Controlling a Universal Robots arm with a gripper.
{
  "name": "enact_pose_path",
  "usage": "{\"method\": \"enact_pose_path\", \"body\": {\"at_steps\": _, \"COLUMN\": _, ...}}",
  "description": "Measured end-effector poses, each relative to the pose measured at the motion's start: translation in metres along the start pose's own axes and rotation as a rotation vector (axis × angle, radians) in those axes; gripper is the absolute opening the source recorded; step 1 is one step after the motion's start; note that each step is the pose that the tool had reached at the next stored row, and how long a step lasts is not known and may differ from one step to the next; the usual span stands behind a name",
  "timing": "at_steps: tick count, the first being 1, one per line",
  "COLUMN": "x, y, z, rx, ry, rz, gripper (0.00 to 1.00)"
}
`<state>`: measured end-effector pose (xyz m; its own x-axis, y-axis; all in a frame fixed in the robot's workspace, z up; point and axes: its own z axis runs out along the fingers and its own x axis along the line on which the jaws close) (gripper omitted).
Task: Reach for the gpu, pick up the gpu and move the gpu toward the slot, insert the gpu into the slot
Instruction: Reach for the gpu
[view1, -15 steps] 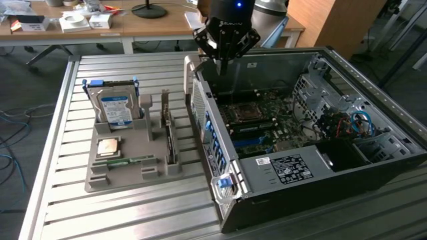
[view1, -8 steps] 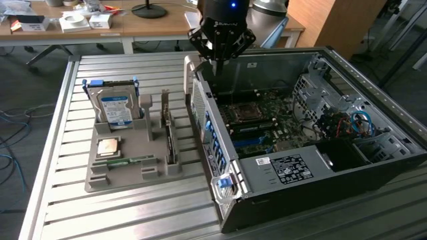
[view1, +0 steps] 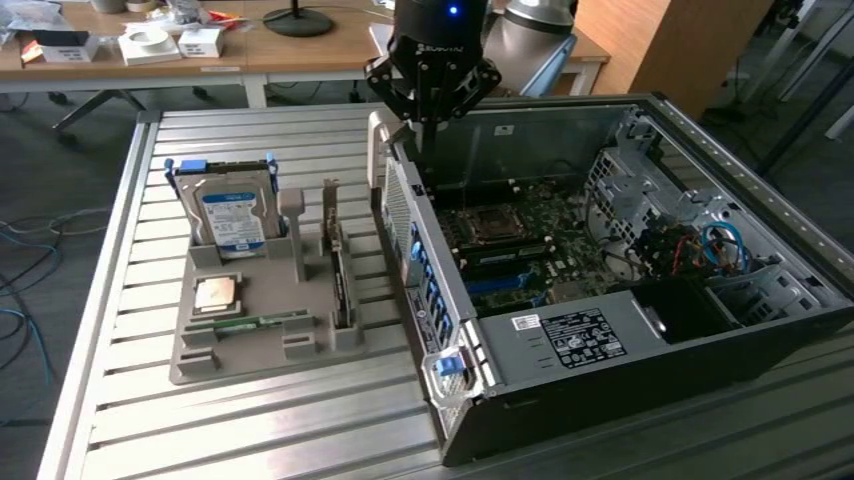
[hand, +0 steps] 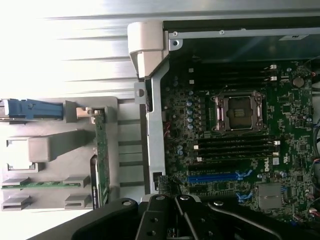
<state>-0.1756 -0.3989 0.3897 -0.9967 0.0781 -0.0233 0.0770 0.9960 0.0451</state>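
The gpu (view1: 342, 275) stands on edge in the grey holder (view1: 254, 345), a thin dark card with its pale bracket at the far end. It appears again in the wrist view as the gpu (hand: 101, 155), with nothing gripping it. My gripper (view1: 424, 150) hangs shut and empty above the far end of the open computer case's left wall, to the exterior view's right of the holder. The wrist view has the gripper (hand: 176, 200) with its fingers pressed together. On the green motherboard (hand: 295, 125), the slot (hand: 215, 187) is a black strip beside the blue strips.
A blue-labelled hard drive (view1: 234, 215) stands in the holder's far end. A CPU chip (view1: 218, 293) and a green memory stick (view1: 247, 322) lie nearer. The case's upright metal wall (view1: 427, 270) separates holder and motherboard. The CPU socket (hand: 238, 111) sits mid-board.
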Motion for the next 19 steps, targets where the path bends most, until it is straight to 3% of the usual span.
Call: {"method": "enact_pose_path", "body": {"at_steps": 19, "x": 0.022, "y": -0.0017, "z": 0.0008, "rx": 0.0001, "ry": -0.0003, "rz": 0.004, "gripper": 0.11}}
